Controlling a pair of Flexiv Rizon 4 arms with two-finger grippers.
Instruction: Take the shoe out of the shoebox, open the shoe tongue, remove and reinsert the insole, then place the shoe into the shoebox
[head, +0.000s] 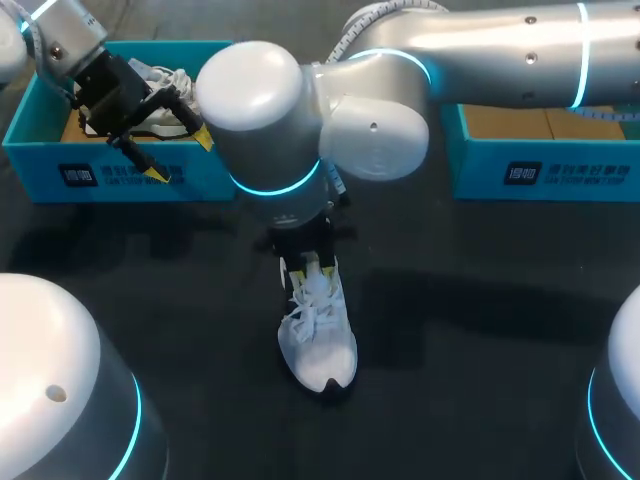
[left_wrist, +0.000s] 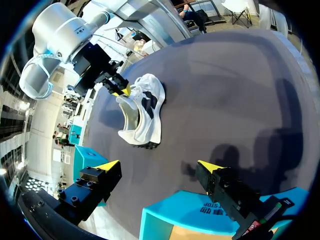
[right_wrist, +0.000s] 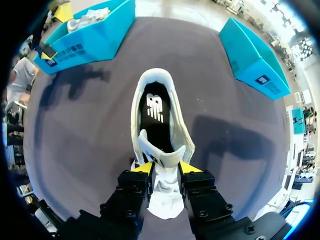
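Elbow of right arm (head: 265, 110) overlaps shoebox (head: 35, 150) and shoe (head: 318, 345).

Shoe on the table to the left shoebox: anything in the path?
Nothing lies on the table between shoe and left shoebox. But the left gripper hangs open over the box's front, and a white laced item lies inside.

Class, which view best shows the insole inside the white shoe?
The right wrist view: it looks straight into the shoe, showing the dark insole past the tongue held by the right gripper. In the head view the right arm hides the opening; the left wrist view shows its side, insole unseen.
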